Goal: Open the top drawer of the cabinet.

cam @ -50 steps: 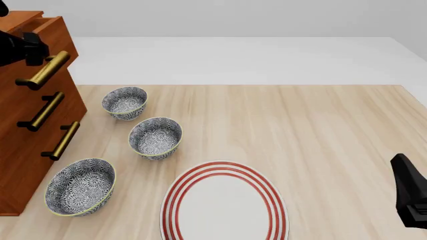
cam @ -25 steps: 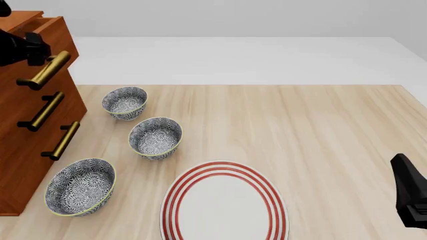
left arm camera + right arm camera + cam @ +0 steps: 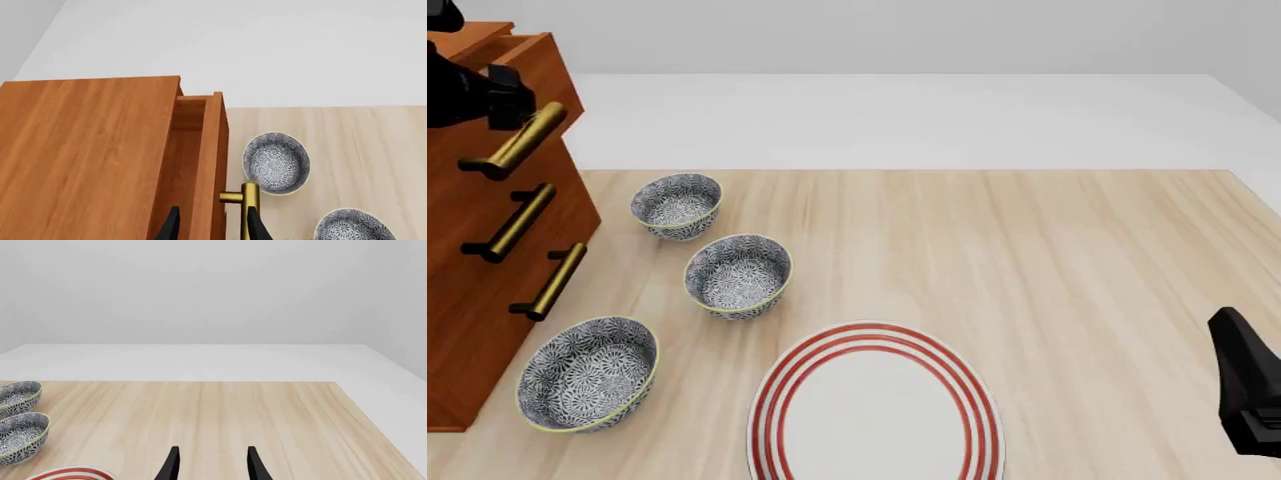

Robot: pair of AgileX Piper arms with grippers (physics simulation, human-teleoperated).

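Note:
The cabinet [image 3: 461, 280] stands at the table's far left, three drawers with brass bar handles. The top drawer [image 3: 545, 62] is pulled out a little; in the left wrist view a gap shows behind its front panel [image 3: 215, 145]. Its brass handle [image 3: 518, 138] [image 3: 249, 200] sticks out toward the bowls. My left gripper [image 3: 487, 95] [image 3: 212, 227] is open above the drawer's front, its fingers straddling the front panel and handle, apart from the bar. My right gripper [image 3: 1244, 400] [image 3: 212, 465] is open and empty, low at the near right.
Three patterned bowls [image 3: 677, 205] [image 3: 738, 275] [image 3: 587, 372] stand in a row just right of the cabinet. A red-ringed white plate [image 3: 874, 405] lies at the near middle. The table's [image 3: 1068, 260] far edge runs behind the bowls.
My left gripper has moved slightly right, over the top drawer's front. The drawer, handle and right arm have not moved.

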